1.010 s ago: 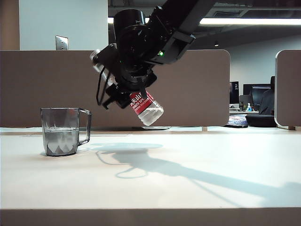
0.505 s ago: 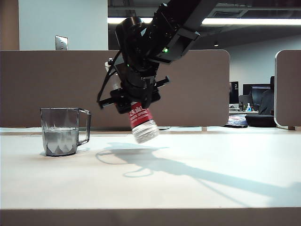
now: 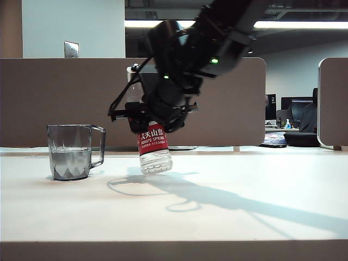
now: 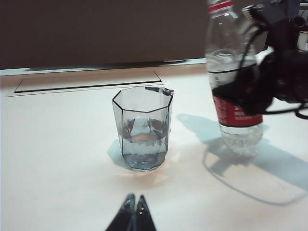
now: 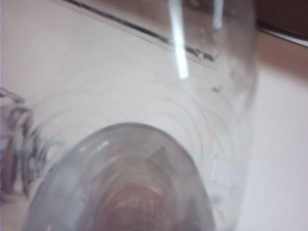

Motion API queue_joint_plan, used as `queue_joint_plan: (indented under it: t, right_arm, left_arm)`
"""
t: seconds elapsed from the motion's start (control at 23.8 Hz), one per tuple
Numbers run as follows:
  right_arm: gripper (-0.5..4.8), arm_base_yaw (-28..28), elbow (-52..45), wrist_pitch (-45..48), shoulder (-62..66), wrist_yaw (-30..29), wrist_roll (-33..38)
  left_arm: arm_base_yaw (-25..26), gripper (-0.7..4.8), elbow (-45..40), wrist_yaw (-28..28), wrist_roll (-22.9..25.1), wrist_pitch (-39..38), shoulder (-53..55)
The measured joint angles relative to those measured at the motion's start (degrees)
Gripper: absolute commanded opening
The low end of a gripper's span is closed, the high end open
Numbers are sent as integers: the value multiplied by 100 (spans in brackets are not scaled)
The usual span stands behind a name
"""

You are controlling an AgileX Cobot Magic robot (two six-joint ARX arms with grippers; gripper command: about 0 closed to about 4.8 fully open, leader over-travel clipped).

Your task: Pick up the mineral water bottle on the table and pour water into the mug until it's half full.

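Gripping the near-upright mineral water bottle point(image 3: 153, 148), right claw point(image 3: 155, 117) angles downward.

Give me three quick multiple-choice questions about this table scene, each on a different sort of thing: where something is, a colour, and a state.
1. Where does the mug stand relative to the mineral water bottle in the exterior view?
A. To its left, apart from it
B. To its right
C. Directly under it

2. What colour is the main band of the bottle's label?
A. Blue
B. Red
C. Yellow

3. What is the state of the bottle?
A. Lying on the table
B. Held nearly upright by the right gripper, base just above the table
C. Tipped over the mug, pouring

Answers:
1. A, since the mug sits at the left with bare table between it and the bottle.
2. B, since the label shows red with white writing.
3. B, since the right arm's fingers grip the bottle's upper body. The left gripper rests shut near the mug, holding nothing.
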Motion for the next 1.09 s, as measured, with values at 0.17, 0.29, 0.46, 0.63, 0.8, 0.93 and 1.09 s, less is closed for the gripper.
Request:
queue_joint_plan:
  t: [0.17,0.29,0.46,0.63,0.8,0.93,1.09]
  right_arm:
    - [202,-42,-918,1322,-184,-66,85]
    - [202,-201,-1539,2393,-212,-343,490]
    - [241,-330,-2009,3228,-212,-439,785]
    - [284,-313,-2006,3204,-214,-710,769]
    - [439,-304,-2002,3161,-225,-831,758]
    - [441,-302,-2006,3012,-225,-876,782]
    - [479,-251,-2009,2603,-310,-918,776]
  left_arm:
    - [0,-5,0,0,0,2,0]
    - [0,-5,0,0,0,0,0]
    - [0,-5,0,0,0,2,0]
    - [0,-5,0,0,0,0,2]
    - [0,-5,0,0,0,0,2]
    - [0,-5,0,0,0,0,2]
    - [0,-5,0,0,0,0,2]
